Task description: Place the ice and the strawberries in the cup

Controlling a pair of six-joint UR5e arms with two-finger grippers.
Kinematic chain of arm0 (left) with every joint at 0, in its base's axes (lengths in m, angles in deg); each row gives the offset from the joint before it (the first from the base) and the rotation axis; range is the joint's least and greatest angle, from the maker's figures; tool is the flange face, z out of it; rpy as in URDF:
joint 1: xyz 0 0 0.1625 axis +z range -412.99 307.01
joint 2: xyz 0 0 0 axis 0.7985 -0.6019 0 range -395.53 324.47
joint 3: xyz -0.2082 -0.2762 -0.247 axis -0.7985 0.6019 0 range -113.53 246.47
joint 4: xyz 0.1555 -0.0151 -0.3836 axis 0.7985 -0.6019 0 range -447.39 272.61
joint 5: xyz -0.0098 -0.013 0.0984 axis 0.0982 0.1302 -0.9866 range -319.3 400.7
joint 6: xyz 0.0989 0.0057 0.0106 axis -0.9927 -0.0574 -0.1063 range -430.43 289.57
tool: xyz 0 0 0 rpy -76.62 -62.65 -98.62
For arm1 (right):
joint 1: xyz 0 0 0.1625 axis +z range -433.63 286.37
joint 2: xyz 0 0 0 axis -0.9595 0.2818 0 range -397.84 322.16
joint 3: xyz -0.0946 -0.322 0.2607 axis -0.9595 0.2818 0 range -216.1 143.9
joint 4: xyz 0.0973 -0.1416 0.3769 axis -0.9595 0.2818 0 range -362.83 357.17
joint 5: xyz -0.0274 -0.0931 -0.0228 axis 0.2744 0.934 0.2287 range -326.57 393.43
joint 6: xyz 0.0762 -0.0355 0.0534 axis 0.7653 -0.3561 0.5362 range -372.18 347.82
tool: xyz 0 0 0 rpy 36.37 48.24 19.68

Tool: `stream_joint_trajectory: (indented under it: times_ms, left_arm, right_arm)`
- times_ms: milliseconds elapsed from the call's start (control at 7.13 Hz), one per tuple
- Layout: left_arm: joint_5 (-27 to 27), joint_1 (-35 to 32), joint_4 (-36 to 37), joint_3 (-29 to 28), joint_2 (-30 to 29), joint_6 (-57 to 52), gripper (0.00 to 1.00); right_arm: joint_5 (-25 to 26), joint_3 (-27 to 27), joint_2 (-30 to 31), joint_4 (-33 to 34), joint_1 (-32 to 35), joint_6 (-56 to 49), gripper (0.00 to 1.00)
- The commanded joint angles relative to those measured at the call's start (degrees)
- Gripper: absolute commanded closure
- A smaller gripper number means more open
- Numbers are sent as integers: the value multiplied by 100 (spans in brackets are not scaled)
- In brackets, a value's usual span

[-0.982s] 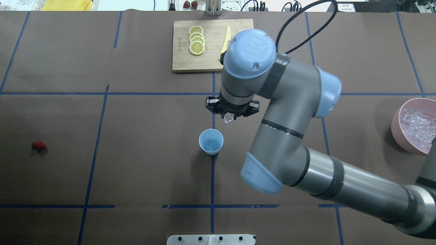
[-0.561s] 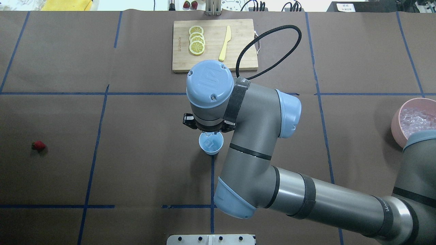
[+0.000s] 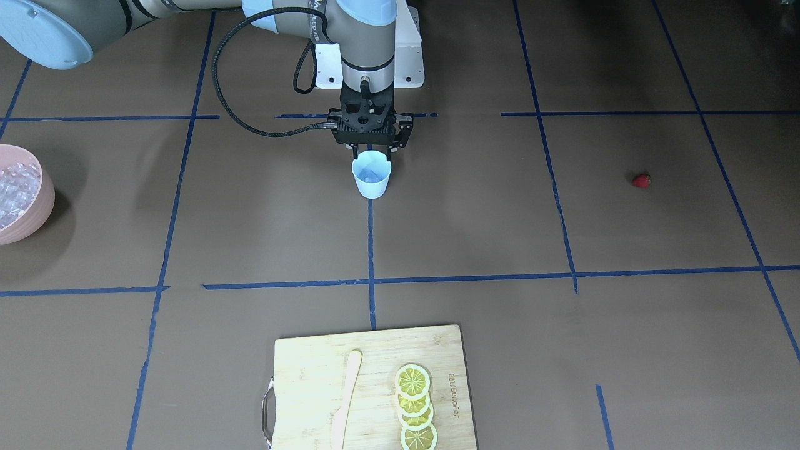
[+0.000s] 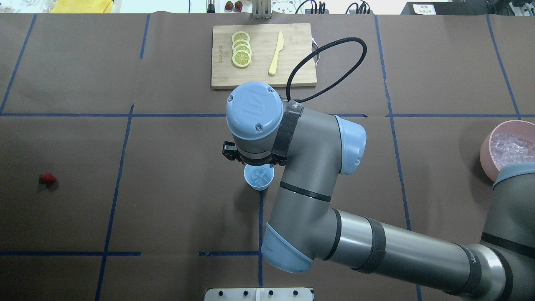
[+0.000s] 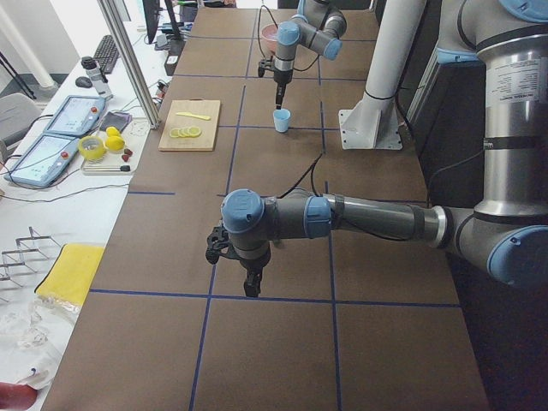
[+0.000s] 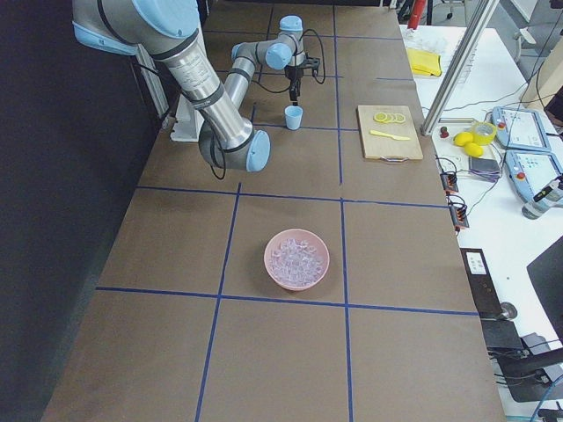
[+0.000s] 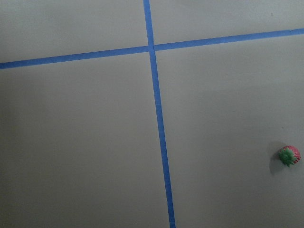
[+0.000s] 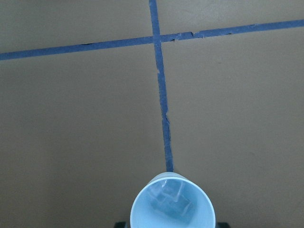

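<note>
The light blue cup [image 3: 372, 178] stands at the table's middle and shows in the overhead view [image 4: 259, 177]. My right gripper [image 3: 372, 150] hangs straight down just above its rim, jaws apart and empty. Clear ice cubes [image 8: 171, 204] lie inside the cup. The red strawberry [image 4: 47, 179] lies alone far to the left and shows at the right edge of the left wrist view [image 7: 289, 156]. My left gripper [image 5: 251, 289] hovers over the table near it; I cannot tell whether it is open or shut.
A pink bowl [image 4: 487, 146] full of ice [image 6: 297, 257] stands at the right edge. A wooden cutting board [image 4: 261, 75] with lemon slices [image 4: 241, 50] and a yellow knife [image 4: 276, 54] lies at the back middle.
My right arm swung left and toward the robot, from beside the cup to over it. The ice cube it held is gone from its fingers, and more ice lies in the cup.
</note>
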Motion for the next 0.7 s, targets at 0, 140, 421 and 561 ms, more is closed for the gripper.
stream_joint_trajectory:
  times_ms: [0,140,421,561]
  left_arm:
    - [0,0,-10,12,-17,0,0]
    - [0,0,-10,90,-17,0,0]
    - [0,0,-1,152,-17,9,0]
    - [-9,61,-1,283,-35,17,0]
  right_arm:
    - [1,-36,7,6,7,-30,1]
    - [-68,-54,41,-3,138,-135,1]
    - [-504,-325,409,-20,802,-1176,1]
    - [-1187,-457,698,-29,1407,-1626,1]
